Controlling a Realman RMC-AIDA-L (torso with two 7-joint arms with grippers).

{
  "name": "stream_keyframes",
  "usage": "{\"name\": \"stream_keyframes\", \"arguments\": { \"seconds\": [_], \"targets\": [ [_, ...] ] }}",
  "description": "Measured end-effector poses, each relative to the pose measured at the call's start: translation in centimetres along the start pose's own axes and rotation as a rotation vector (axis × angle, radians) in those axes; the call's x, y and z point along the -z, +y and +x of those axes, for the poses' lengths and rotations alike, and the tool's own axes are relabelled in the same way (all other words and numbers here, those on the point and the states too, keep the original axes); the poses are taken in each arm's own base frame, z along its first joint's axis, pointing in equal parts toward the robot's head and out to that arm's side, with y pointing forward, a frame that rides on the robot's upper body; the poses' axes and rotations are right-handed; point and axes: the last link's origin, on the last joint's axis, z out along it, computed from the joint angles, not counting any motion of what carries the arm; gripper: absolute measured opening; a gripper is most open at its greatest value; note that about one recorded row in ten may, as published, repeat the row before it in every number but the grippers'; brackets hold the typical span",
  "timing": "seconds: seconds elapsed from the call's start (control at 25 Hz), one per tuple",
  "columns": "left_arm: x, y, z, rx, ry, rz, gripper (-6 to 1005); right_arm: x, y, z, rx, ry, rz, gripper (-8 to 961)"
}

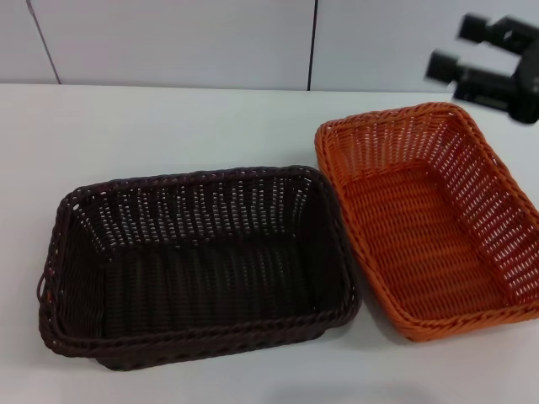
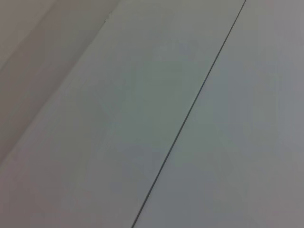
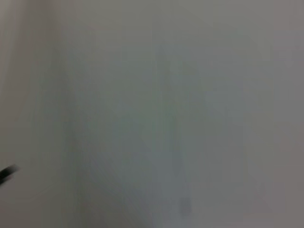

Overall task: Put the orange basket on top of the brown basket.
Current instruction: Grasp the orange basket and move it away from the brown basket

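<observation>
In the head view the orange basket [image 1: 429, 219] sits on the white table at the right, empty. The brown basket [image 1: 198, 261] sits beside it at the left, empty, its right rim close to or touching the orange one. My right gripper [image 1: 455, 49] is in the air at the far right, above and behind the orange basket's far right corner, its two black fingers spread apart and holding nothing. My left gripper is out of view. The wrist views show only pale wall panels.
The white table [image 1: 168, 126] runs behind and in front of the baskets. A grey panelled wall [image 1: 168, 34] with a dark seam stands behind the table's far edge.
</observation>
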Motion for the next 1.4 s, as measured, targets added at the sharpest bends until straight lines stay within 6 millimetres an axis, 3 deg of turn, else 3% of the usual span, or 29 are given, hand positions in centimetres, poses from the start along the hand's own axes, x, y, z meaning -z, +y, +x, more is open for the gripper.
{"name": "stream_keyframes", "arguments": {
  "seconds": [0.4, 0.68, 1.04, 1.4],
  "targets": [
    [-0.1, -0.2, 0.3, 0.037, 0.045, 0.030, 653, 2.4, 1.3, -2.7, 0.057, 0.174, -0.275, 790],
    [-0.8, 0.2, 0.5, 0.070, 0.089, 0.037, 653, 3.0, -0.6, -2.9, 0.122, 0.327, -0.250, 791],
    [-1.6, 0.9, 0.4, 0.079, 0.099, 0.019, 653, 0.8, 0.5, -1.0, 0.123, 0.508, -0.362, 791],
    [-2.0, 1.1, 0.6, 0.081, 0.110, 0.013, 652, 1.4, 0.6, 1.8, 0.129, 0.678, -0.365, 790]
  ]
}}
